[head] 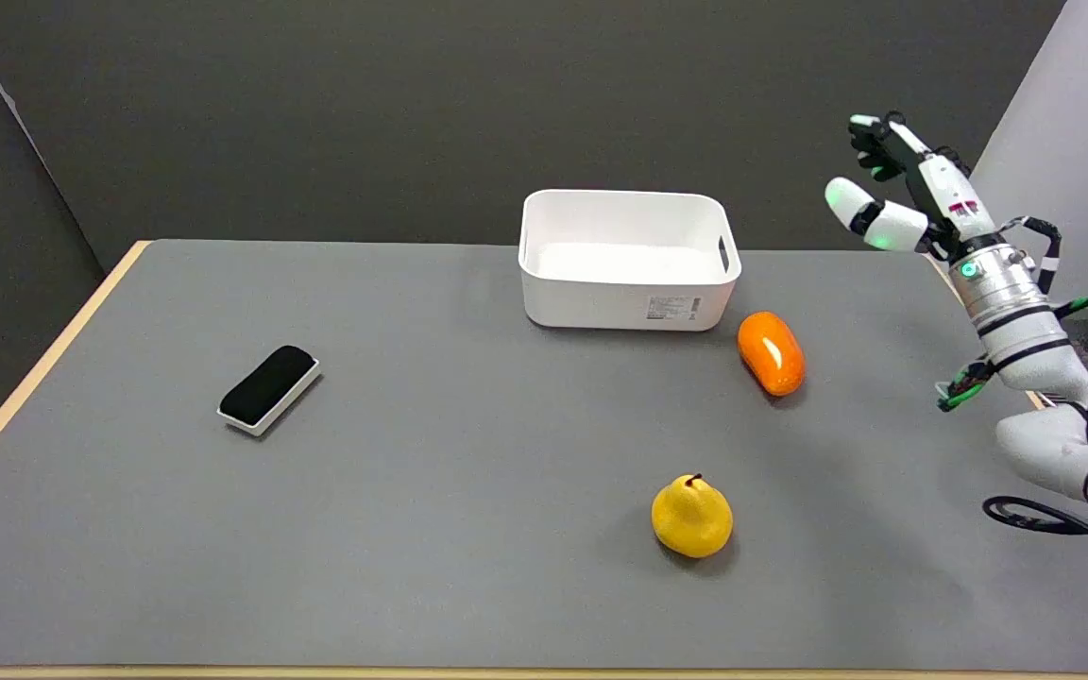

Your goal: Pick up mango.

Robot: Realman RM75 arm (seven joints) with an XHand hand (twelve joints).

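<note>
Task was barely started. The mango (771, 352) lay untouched on the desk (468, 453), right of centre, just beside the near right corner of the white bin (627, 260). The robot hand (893, 184) hung in the air at the far right, well apart from the mango and above desk level, fingers spread, holding nothing. Everything was left: reach left and down to the mango, close on it, lift. A yellow pear (691, 516) sat nearer, a black eraser (269, 388) at left; neither blocked the approach, by my read.
</note>
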